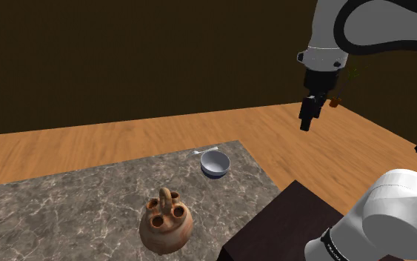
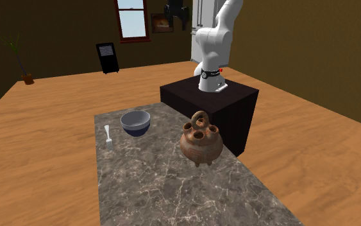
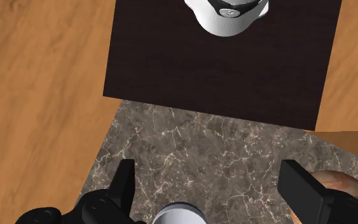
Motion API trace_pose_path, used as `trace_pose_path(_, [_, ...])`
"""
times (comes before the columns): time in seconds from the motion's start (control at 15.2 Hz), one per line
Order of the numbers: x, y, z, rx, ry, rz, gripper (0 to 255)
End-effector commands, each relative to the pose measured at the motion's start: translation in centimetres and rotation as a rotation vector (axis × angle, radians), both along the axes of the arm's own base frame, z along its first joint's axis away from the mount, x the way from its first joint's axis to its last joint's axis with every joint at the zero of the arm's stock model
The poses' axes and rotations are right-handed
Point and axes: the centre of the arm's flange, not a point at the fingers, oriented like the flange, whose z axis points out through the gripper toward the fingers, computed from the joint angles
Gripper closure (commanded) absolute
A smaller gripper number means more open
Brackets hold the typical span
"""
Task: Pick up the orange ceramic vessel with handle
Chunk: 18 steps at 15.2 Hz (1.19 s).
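step: approach – nothing gripped | my fingers: spread wide, empty, high above the table | pot: upright on the table, shoulder view's left of the stand, bowl near, farther back | next – descend over the pot's loop handle, line up, then close

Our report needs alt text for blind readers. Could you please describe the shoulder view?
A brownish-orange vessel with a loop handle and round openings stands on a grey marbled tabletop, with a small bluish bowl beyond it. The black tool hangs high at the upper right, well apart from the vessel.
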Motion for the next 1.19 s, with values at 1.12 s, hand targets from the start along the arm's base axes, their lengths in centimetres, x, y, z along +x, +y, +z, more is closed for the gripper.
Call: trace_pose_path(1.12, [9.5,15.7,-12.0,0.033,-0.017,0.025,0])
